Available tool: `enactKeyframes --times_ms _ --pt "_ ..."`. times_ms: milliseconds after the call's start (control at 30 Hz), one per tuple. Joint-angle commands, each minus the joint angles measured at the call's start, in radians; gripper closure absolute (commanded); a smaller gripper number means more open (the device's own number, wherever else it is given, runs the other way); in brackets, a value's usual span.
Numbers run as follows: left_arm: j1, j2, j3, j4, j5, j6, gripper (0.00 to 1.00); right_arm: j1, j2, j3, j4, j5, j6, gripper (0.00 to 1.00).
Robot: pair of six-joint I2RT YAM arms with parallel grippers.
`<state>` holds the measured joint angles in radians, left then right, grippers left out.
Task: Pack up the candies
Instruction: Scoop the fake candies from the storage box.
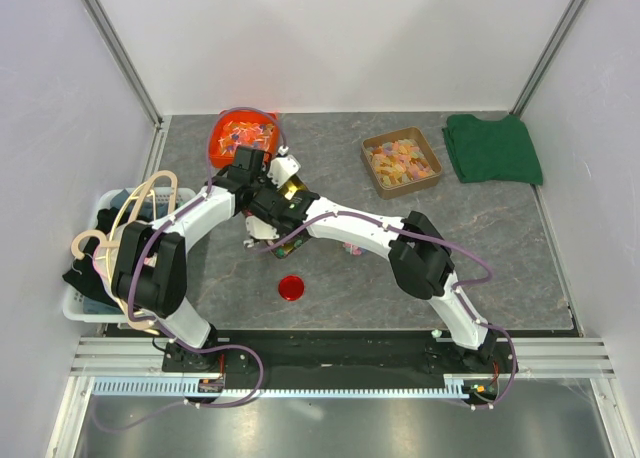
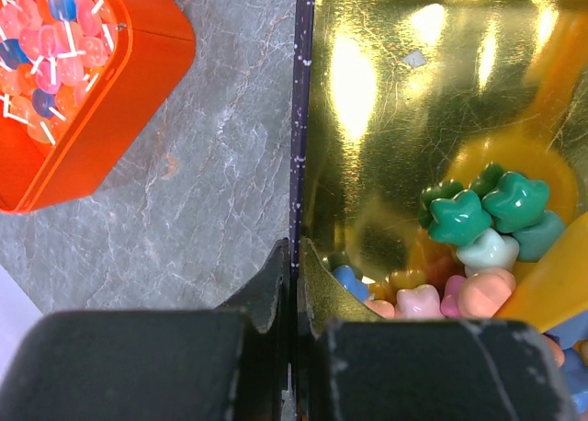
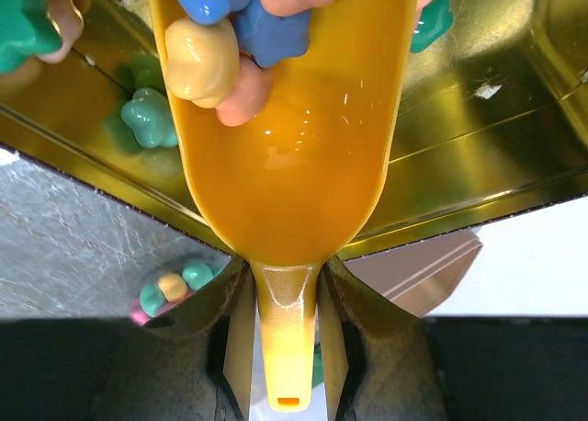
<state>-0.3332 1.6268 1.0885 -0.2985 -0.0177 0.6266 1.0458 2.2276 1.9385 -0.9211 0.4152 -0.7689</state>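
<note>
The tin (image 2: 386,118) wall is gripped by closed left jaws. The scoop (image 3: 285,191) handle is clamped by right jaws; candies (image 3: 220,53) lie at its far end, over the tin.

No text, label, brand or number can be read anywhere.

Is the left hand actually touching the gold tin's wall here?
Touching. The left wrist view shows the left hand shut on the thin wall of the gold tin, one finger pressed against each side with no gap.
</note>
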Motion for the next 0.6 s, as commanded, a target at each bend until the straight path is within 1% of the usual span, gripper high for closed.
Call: enactKeyframes --times_ms 0,567 --pt "-0.010 -0.016 0.021 0.027 0.061 -0.068 0.98 0.002 0.023 0.040 0.100 -0.050 0.074 1.00" --pt "0.014 0.001 0.034 0.015 0.067 -0.085 0.98 -0.021 -0.002 0.056 0.157 -0.015 0.101 1.00"
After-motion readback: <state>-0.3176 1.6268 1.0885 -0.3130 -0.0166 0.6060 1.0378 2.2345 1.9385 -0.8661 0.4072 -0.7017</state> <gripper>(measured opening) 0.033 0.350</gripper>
